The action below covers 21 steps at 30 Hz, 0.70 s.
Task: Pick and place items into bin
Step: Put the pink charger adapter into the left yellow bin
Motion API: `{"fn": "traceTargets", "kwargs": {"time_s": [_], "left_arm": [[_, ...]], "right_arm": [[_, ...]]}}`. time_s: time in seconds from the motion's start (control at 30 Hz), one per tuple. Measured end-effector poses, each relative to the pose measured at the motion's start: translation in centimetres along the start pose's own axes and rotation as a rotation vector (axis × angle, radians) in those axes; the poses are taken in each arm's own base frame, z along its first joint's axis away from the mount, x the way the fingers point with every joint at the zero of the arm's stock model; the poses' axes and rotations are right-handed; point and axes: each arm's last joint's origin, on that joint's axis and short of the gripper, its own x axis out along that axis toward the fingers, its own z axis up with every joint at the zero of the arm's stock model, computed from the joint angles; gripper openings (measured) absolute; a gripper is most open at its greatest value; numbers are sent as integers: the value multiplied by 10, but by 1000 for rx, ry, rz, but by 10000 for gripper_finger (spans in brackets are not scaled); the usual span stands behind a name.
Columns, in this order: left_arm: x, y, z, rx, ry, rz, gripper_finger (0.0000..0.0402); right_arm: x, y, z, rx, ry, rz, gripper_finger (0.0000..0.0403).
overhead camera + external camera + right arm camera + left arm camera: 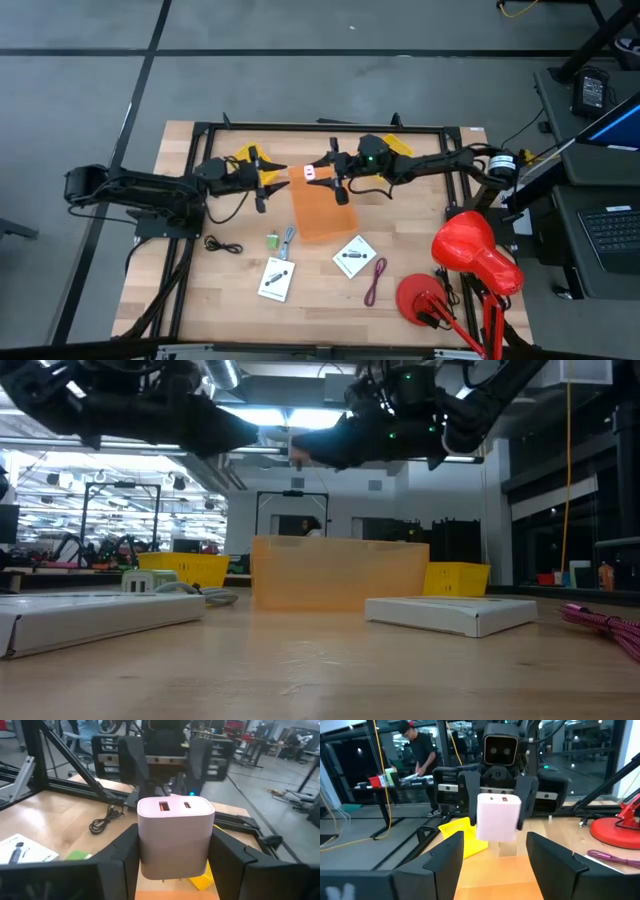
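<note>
My right gripper (176, 857) is shut on the pink block (175, 835), held over the far end of the orange bin (322, 208). My left gripper (495, 865) faces it from the table's left, open, with the block (499, 817) just beyond its fingertips. On the wood near the bin lie two flat white boxes (276, 278) (354, 256), a green cube (272, 241), a blue-grey bundled cable, a black cord (222, 244) and a dark-red cord (376, 280). My right gripper pinches the pink block by its two opposite side faces (142, 845) between its two fingers (120, 855). The fingers lie level and come from the table's right. The block is lifted clear above the bin, upright, its face with two ports (175, 806) on top.
A black metal frame (320, 127) runs round the table's far side, with yellow pieces (250, 155) (398, 145) under the arms. A red stand (475, 250) occupies the near right corner. Bare wood lies at the near left.
</note>
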Motion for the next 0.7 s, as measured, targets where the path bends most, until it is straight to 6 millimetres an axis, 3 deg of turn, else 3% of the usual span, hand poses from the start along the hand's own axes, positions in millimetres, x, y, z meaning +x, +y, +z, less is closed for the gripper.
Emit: {"fn": "traceTargets", "kwargs": {"time_s": [0.4, 0.7], "left_arm": [[34, 0, 4, 23, 51, -8, 235], [40, 1, 15, 22, 12, -2, 234]], "right_arm": [[3, -1, 2, 1, -6, 8, 168], [2, -1, 1, 6, 10, 12, 168]]}}
